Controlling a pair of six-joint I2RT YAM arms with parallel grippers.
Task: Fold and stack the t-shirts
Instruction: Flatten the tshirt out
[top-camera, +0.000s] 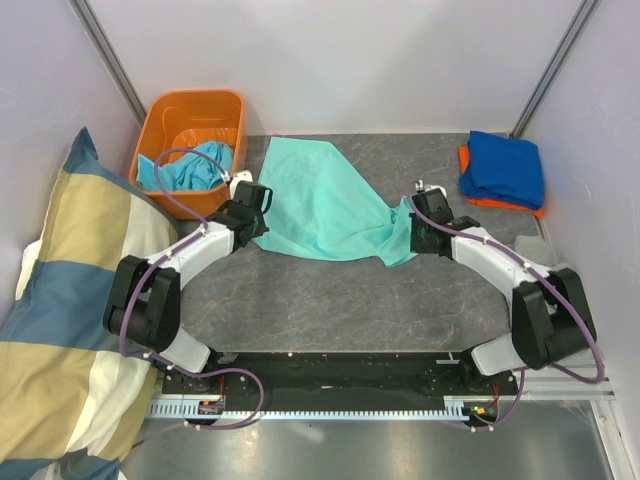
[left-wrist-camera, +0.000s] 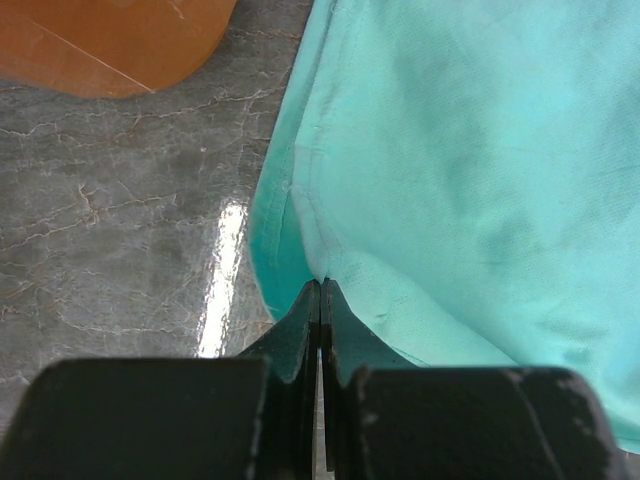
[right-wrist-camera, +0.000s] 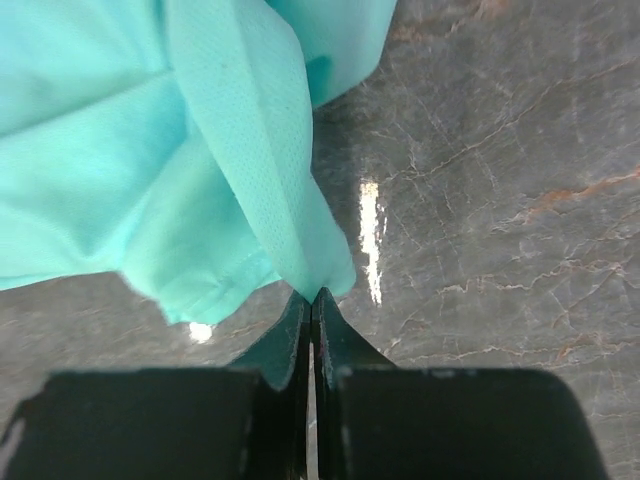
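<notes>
Presently the mint-teal t-shirt (top-camera: 320, 200) is gripped at both sides by the clenched left claw (left-wrist-camera: 320, 290) and right claw (right-wrist-camera: 312, 297). Folding is judged in hand; a joint lift is required.

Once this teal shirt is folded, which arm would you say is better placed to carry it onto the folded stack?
Right, probably. The blue-and-orange stack lies far right, just beyond the right fingers; the left fingers sit beside the orange bin.
</notes>
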